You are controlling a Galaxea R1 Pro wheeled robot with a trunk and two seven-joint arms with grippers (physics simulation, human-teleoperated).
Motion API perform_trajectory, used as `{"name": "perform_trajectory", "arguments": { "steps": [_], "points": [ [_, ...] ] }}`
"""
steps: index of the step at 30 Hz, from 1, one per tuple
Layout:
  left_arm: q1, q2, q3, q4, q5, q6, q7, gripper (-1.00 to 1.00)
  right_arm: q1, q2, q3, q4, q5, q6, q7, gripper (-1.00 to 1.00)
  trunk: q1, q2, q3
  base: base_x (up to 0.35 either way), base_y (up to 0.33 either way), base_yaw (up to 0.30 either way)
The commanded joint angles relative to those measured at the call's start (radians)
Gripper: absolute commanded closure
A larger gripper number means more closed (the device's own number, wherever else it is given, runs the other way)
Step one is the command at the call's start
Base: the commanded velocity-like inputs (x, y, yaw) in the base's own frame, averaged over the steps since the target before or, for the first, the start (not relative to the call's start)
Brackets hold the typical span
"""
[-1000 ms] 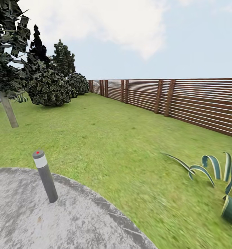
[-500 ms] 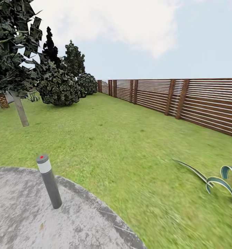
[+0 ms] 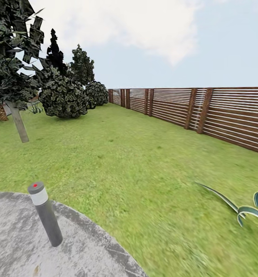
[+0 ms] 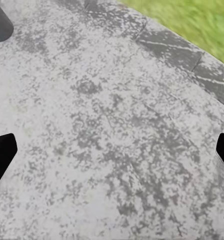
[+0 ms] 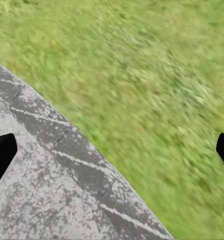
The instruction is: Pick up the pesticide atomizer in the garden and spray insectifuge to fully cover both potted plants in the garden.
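The garden lawn (image 3: 136, 161) spreads ahead, bounded by a brown slatted fence (image 3: 206, 111). The pesticide atomizer and the two potted plants are out of view. My left gripper (image 4: 112, 152) is open over the grey paved patio (image 4: 106, 125), its dark fingertips (image 4: 1, 152) at both sides of the left wrist view with nothing between them. My right gripper (image 5: 112, 150) is open too, above the patio's edge stones (image 5: 66, 155) and the grass (image 5: 152, 75), fingertips (image 5: 0, 152) wide apart.
A grey bollard with a red-dotted top (image 3: 45, 214) stands on the round patio (image 3: 79, 254) at lower left. A striped agave (image 3: 244, 206) pokes in at the right edge. A thin-trunked tree (image 3: 13, 88) and dark shrubs (image 3: 63, 96) stand far left.
The whole head view has shifted: first it swung left, so the agave slid right and mostly out of frame; since then the bollard sits lower and further left. The camera moved, not the things.
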Motion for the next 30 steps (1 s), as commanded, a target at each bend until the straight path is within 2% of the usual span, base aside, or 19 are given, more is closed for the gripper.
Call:
{"name": "perform_trajectory", "arguments": {
  "steps": [1, 30],
  "points": [
    [-0.001, 0.0, 0.0, 0.001, 0.0, -0.003, 0.0, -1.0, -0.001, 0.0, -0.001, 0.001, 0.001, -0.003, 0.0, -1.0, 0.001, 0.0, -0.001, 0.34, -0.078, 0.0],
    [0.0, 0.0, 0.0, 0.001, 0.0, -0.003, 0.0, -1.0, -0.001, 0.0, 0.001, 0.002, 0.002, -0.003, 0.0, -1.0, 0.001, 0.0, -0.001, 0.34, -0.125, 0.0]
  ]
}}
